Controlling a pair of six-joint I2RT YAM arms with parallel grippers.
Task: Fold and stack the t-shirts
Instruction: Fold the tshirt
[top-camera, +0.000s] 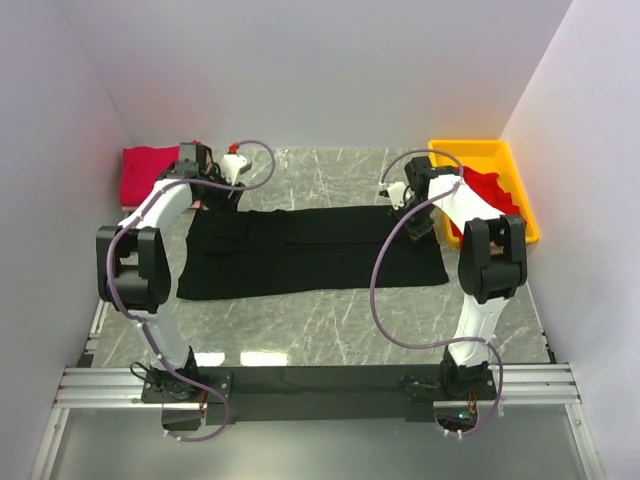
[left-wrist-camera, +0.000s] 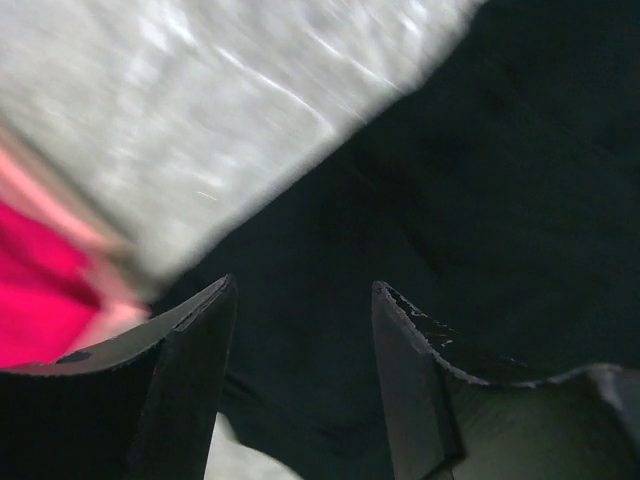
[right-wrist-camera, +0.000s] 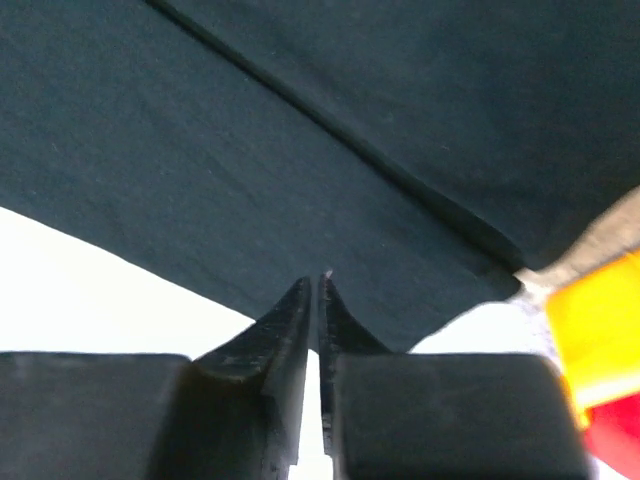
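My left end effector (left-wrist-camera: 303, 285) hangs spread over the black t-shirt (top-camera: 310, 250) at its left end; my right end effector (right-wrist-camera: 318, 280) sits pressed together at its right.

We look down with the top camera from high up, above and behind the two arms. It faces the far wall (top-camera: 320, 70) and sees the whole table (top-camera: 330, 330). Both arm bases are at the bottom, with the left arm (top-camera: 150, 230) on the left and the right arm (top-camera: 485, 255) on the right.

The left wrist camera rides on the left arm and looks down past the left jaws. It is very near the cloth, so its picture is blurry. With the top view it shares the left end of the black shirt (top-camera: 300, 250), a bit of table and the red shirt (top-camera: 145, 172).

The right wrist camera looks down past the right jaws, just as near. With the top view it shares the black shirt's right end and a corner of the yellow tray (top-camera: 500, 160).
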